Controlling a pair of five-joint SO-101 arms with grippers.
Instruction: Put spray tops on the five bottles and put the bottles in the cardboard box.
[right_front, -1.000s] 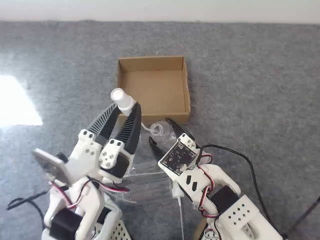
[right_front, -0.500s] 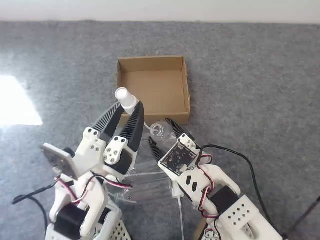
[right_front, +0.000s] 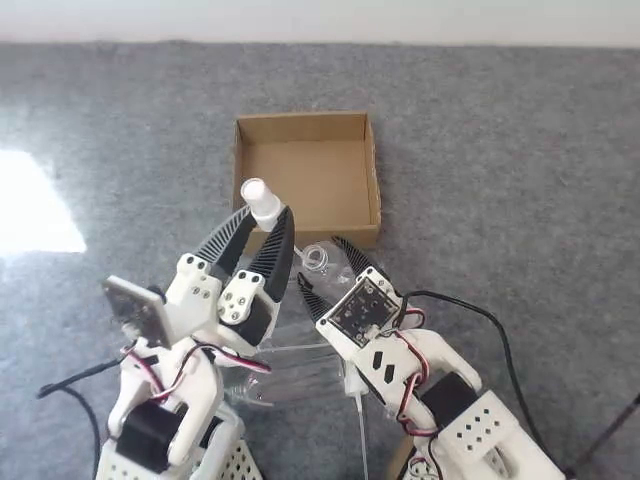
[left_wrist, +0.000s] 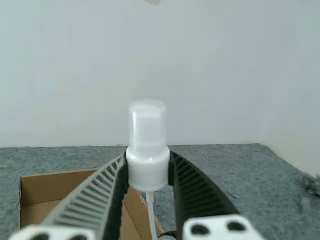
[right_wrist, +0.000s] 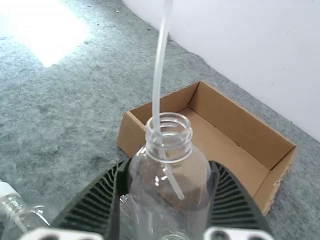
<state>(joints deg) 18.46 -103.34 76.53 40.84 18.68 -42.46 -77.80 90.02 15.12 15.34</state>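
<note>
Grey carpet (right_front: 520, 150) was recorded under an open cardboard box (right_front: 306, 175). A white spray top (left_wrist: 147, 145) was clamped in the left gripper (right_front: 266, 216) above the box's near wall. Its dip tube (right_wrist: 161, 60) was seen inside the neck of a clear bottle (right_wrist: 167, 170), which was grasped by the right gripper (right_front: 318, 262) just before the box.

Bottle (right_wrist: 167, 175): clear, glossy, smooth plastic. Spray top (left_wrist: 147, 145): white, smooth plastic; its tube (right_wrist: 161, 75): translucent plastic. Box (right_front: 305, 175): brown, matt cardboard. Worktop (right_front: 500, 150): grey, rough, felt-like cloth. Fingers (left_wrist: 95, 200): black, matt, ribbed plastic.
</note>
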